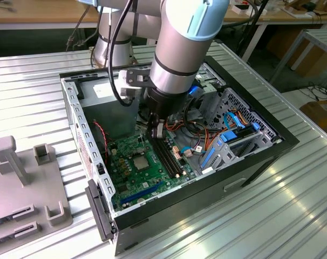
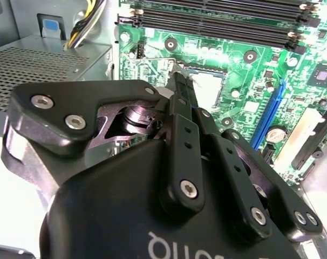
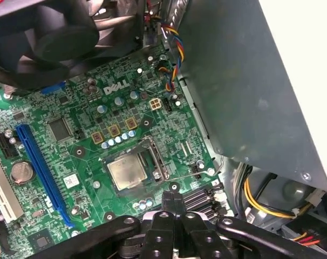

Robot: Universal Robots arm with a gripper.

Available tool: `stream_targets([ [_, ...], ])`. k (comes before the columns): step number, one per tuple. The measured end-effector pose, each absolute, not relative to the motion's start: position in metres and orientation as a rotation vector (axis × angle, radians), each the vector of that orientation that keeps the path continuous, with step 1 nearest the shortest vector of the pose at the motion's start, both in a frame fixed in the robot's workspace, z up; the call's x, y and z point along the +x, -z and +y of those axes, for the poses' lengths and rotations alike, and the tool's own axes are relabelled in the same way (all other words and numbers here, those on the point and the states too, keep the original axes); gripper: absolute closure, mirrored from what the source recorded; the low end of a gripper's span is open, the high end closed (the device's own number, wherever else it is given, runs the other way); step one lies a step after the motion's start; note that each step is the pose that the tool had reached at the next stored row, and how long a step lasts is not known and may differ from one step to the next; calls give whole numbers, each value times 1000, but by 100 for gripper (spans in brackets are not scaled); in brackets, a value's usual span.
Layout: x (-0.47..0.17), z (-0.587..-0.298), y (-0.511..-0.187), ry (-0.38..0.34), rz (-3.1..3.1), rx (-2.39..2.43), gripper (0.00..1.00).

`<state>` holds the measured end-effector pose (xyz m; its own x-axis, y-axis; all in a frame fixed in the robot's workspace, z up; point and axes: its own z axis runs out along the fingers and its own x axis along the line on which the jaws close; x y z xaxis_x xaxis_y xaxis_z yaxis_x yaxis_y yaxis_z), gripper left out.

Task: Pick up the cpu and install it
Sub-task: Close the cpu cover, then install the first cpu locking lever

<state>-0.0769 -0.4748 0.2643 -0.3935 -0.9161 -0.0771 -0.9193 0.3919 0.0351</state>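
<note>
Ribbed metal tabletop (image 1: pixel 293 205), one grey fixture block (image 1: pixel 23 183) at the exterior view's left. One open computer case (image 1: pixel 244 167) holds one green motherboard (image 3: pixel 88 124). One gripper (image 3: pixel 174 202) hangs above the board, fingers pressed together, nothing between them. One cpu (image 3: pixel 127 174) lies seated in its socket (image 3: pixel 155 162), just beside the fingertips; partly hidden behind the fingers in the second wrist view. Black memory slots (image 1: pixel 168 156) beyond, count unclear.

In the second wrist view the gripper (image 2: pixel 177 81) body hides much of the motherboard (image 2: pixel 233 59) beneath it, and its fingertips cover part of the socket (image 2: pixel 209 86). In the exterior view the arm (image 1: pixel 179 48) hides the case (image 1: pixel 250 162) interior behind the gripper.
</note>
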Motion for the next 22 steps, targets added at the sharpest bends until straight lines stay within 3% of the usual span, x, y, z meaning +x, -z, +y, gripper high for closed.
stream_targets([
  [22,-101,-476,-264,-112,2581,-1705,89],
])
